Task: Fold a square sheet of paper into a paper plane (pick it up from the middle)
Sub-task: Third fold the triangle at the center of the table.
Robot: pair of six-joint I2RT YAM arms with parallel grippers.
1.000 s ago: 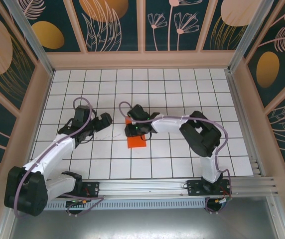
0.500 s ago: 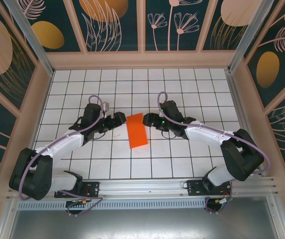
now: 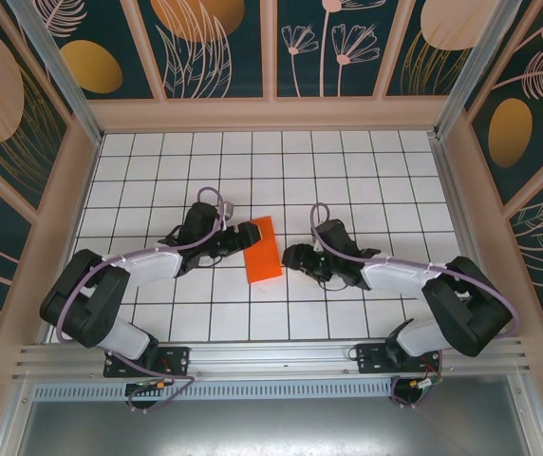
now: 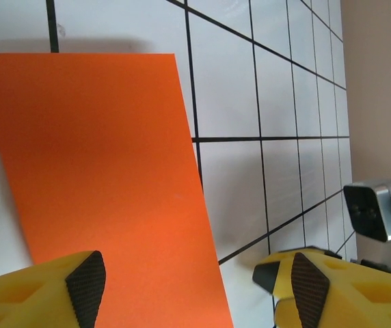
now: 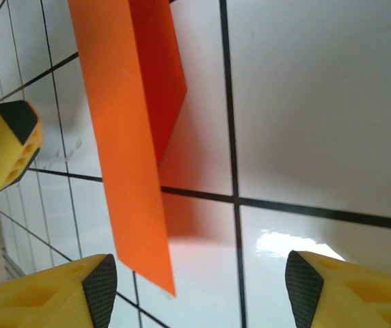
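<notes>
The square sheet of paper [image 3: 262,249] lies on the white grid table as a bright orange-red oblong folded in half, about two tiles long. My left gripper [image 3: 236,237] sits low at its left long edge, open. In the left wrist view the paper [image 4: 100,178] runs between the fingertips [image 4: 86,287], and the gripper [image 4: 197,290] has closed on nothing. My right gripper [image 3: 293,256] is just right of the sheet, open. In the right wrist view the gripper [image 5: 204,290] faces the paper [image 5: 124,150], whose upper flap stands slightly raised. The paper plane is out of view.
Wooden walls [image 3: 271,114] ring the tiled table, and an aluminium rail [image 3: 271,356] with both arm bases runs along the near edge. The left gripper's yellow finger [image 5: 4,143] shows beyond the paper in the right wrist view.
The right gripper has come off the paper, swung out to the right and risen a little beside it. The left gripper has moved right to the paper's left edge, its jaws narrowing a little.
</notes>
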